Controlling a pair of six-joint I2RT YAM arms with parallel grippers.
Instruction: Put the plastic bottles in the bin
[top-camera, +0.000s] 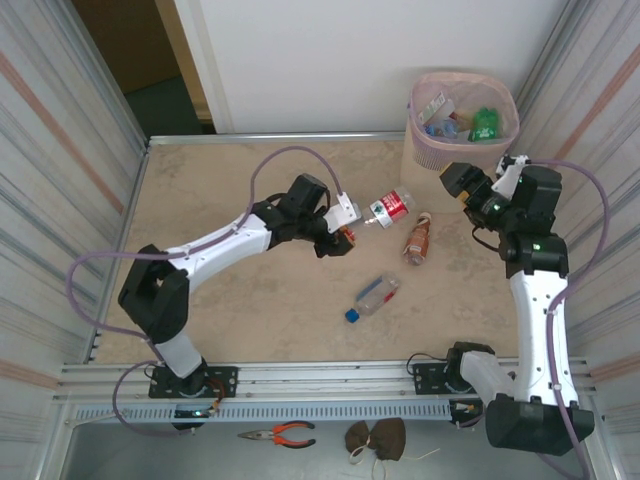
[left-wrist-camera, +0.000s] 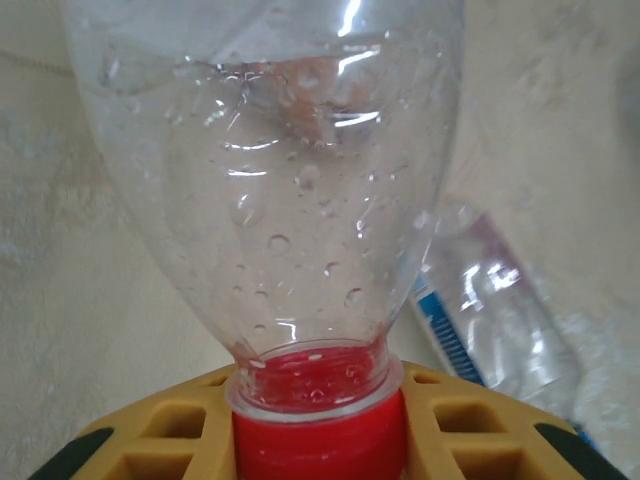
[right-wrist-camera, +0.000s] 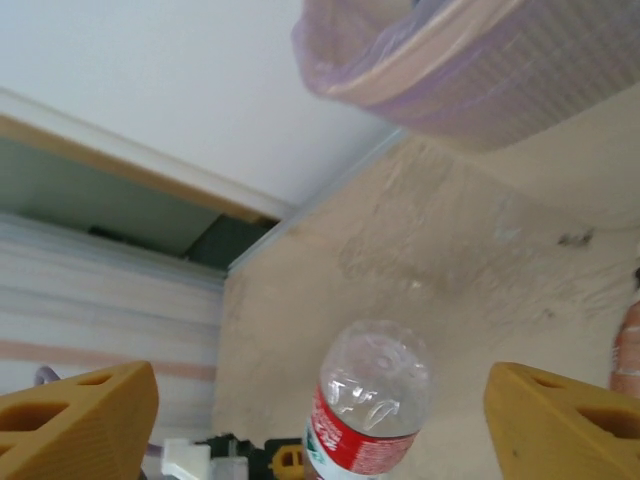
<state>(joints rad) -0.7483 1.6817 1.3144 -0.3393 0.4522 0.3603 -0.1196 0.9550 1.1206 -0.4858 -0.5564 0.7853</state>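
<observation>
Farthest from the bin, a clear blue-capped bottle (top-camera: 375, 296) lies on its side on the counter (top-camera: 230, 190). Closer to the bin lies a brownish bottle (top-camera: 418, 238), also on its side. Nearer still, off the bin's left front, the left gripper (left-wrist-camera: 320, 445) is clamped on the red cap of a clear red-labelled bottle (top-camera: 391, 207) with droplets beading inside its wall. The right gripper (top-camera: 466, 187) hangs with jaws spread wide, holding nothing, just in front of the bin (top-camera: 425, 150). The bin is pale pink and slatted with a clear liner, and it holds a green bottle (top-camera: 485, 122) among others.
</observation>
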